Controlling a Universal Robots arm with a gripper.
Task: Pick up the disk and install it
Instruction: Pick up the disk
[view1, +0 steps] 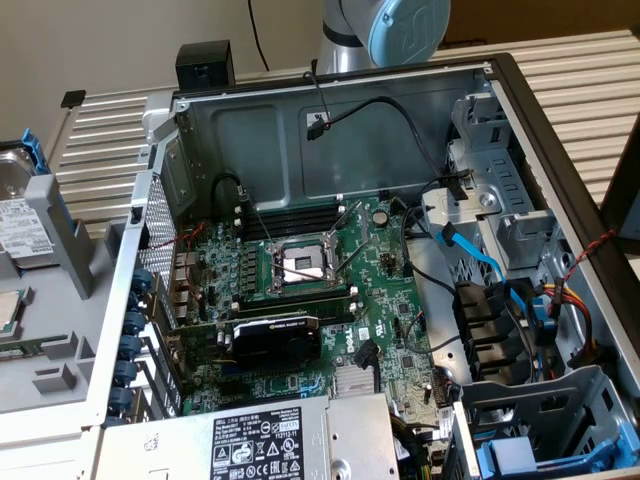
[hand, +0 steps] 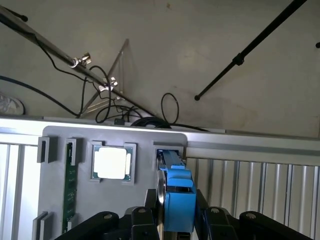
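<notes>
The disk (view1: 12, 215) stands on edge in a slot of the grey parts holder (view1: 70, 330) at the exterior view's left, outside the computer case; its white label and blue rail show. In the wrist view the disk (hand: 177, 197) is seen edge-on, a thin silver edge beside a bright blue rail, still in its slot in the holder (hand: 60, 135). My gripper (hand: 176, 225) sits right at the disk, with black parts on both sides of the blue rail.
The open computer case (view1: 330, 110) holds the motherboard (view1: 385, 270), the power supply box (view1: 260, 440), metal drive cages (view1: 500, 225) and a blue caddy (view1: 515, 455). On the holder lie a square processor chip (hand: 111, 163) and a green memory stick (hand: 70, 187). The slatted table (hand: 250, 190) surrounds it.
</notes>
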